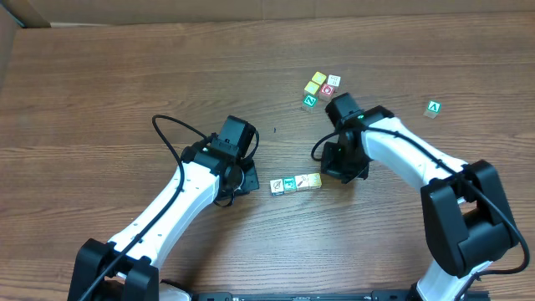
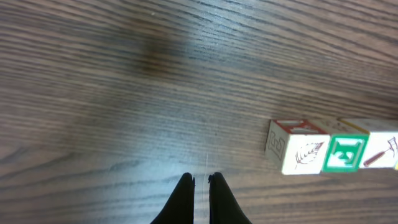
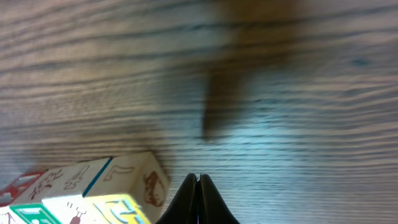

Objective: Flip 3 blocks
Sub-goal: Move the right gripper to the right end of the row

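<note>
**Left wrist view.** The left gripper (image 2: 201, 180) is at bottom centre. Its fingers are drawn together to a hairline slit with nothing between them. Bare table (image 2: 124, 93) fills the frame around the tips.

The blocks (image 2: 336, 151) sit at the right edge, apart from the tips. They stand in a row, touching side to side:
- the leaf block (image 2: 303, 155)
- the green block (image 2: 343, 154)
- the hammer block (image 2: 382, 150), partly cut off by the frame edge

**Right wrist view.** The right gripper (image 3: 199, 180) is at bottom centre, clenched tight and empty. The same row appears in the lower left corner, just beside the tips. It is blurred here but some of the face drawings can be made out.

**Overhead.** This view shows the layout that the wrist cameras miss.
- The row lies just below frame centre, between the two arms, and tilts slightly up to the right.
- Its top faces read white, teal, white and pale yellow from left to right.
- The left arm's wrist sits near the row's left end, and the right arm's wrist near its right end.
- Both sets of fingertips are hidden under the wrist housings in this view.
- Farther back, at upper right, there is a cluster (image 1: 321, 88) of small cubes in yellow, red, white and green.
- The A cube (image 1: 433, 108) sits alone, well to the right of the cluster.
</note>
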